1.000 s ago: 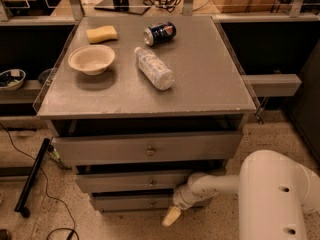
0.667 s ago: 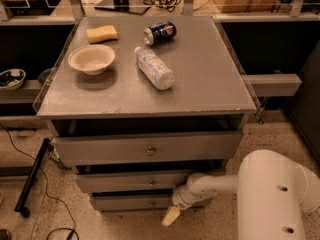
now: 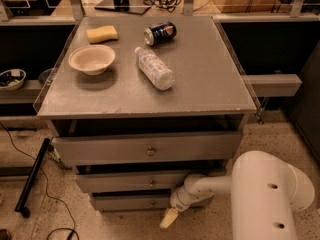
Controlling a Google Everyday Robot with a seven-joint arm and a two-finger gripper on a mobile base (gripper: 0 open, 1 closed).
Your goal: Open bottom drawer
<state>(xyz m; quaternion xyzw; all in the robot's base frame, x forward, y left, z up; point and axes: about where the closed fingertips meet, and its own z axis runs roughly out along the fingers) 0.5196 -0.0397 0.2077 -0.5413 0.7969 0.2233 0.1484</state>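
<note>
The bottom drawer (image 3: pixel 131 203) is the lowest and narrowest grey front of the cabinet, just above the floor. It shows only a thin strip under the middle drawer (image 3: pixel 125 182). My gripper (image 3: pixel 168 218) hangs at the end of the white arm (image 3: pixel 210 185), right in front of the bottom drawer's right half and slightly below its front. Its cream tip points down towards the floor. The arm's wrist covers the right part of the drawer front, and I see a round knob on that drawer.
The top drawer (image 3: pixel 100 149) juts out furthest. On the cabinet top lie a bowl (image 3: pixel 91 59), a sponge (image 3: pixel 102 34), a plastic bottle (image 3: pixel 155 68) and a can (image 3: pixel 160 33). A black bar (image 3: pixel 31 179) and cable lie on the floor at left.
</note>
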